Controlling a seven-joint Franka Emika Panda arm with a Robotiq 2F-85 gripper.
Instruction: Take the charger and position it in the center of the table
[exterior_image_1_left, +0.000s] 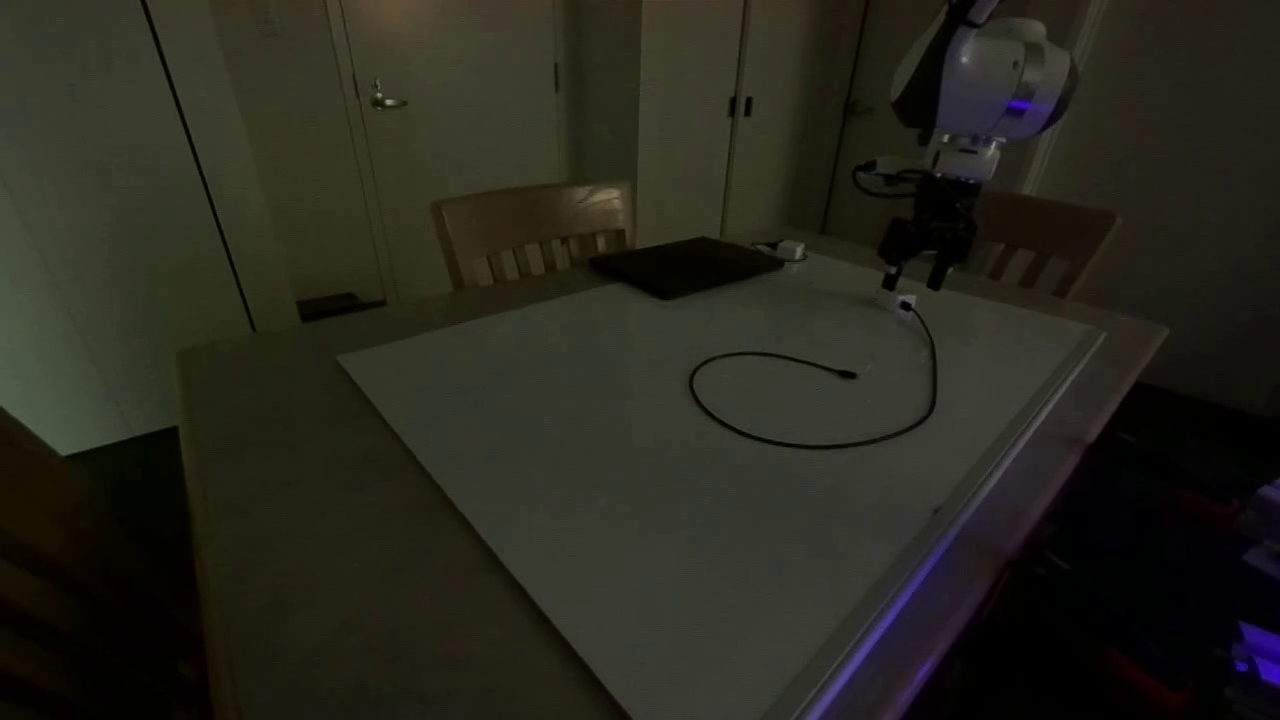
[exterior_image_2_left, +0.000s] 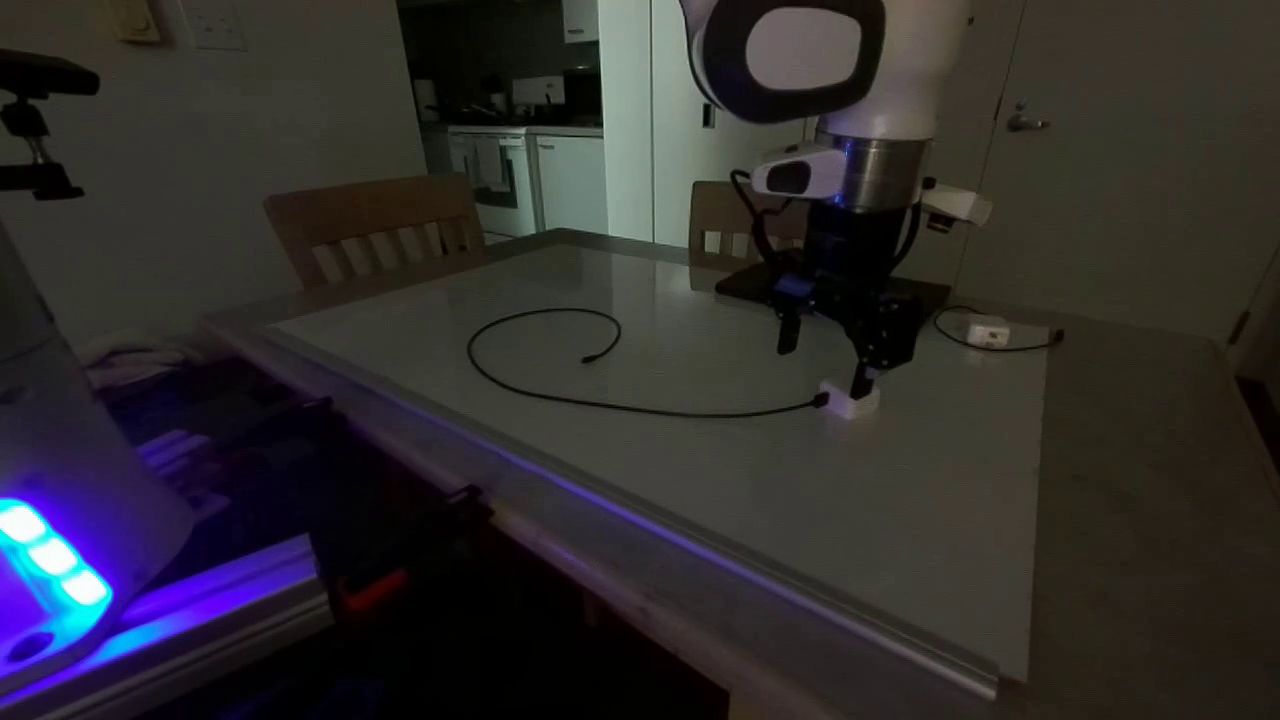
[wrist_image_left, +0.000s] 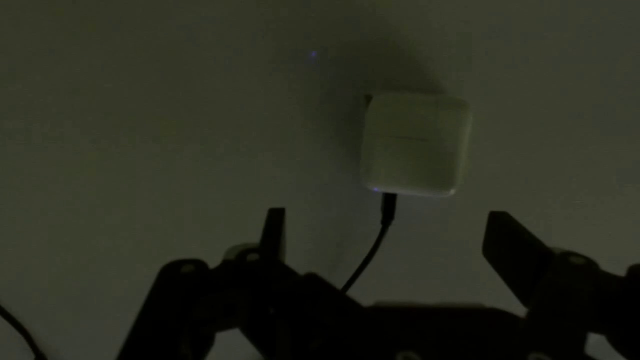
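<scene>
With the tool spread and gripping nothing, the white charger adapter is best straddled squarely before closure, its black cable left unpinched.

No text, label, brand, number or sign is readable, either around the fingers or beyond them.

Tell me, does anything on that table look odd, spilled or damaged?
I see no spill or damage, though the room is dim. Only the charger's black cable looks untidy, sprawled in an open curve across the table's whitish top, one end loose, the other in its white plug.
</scene>
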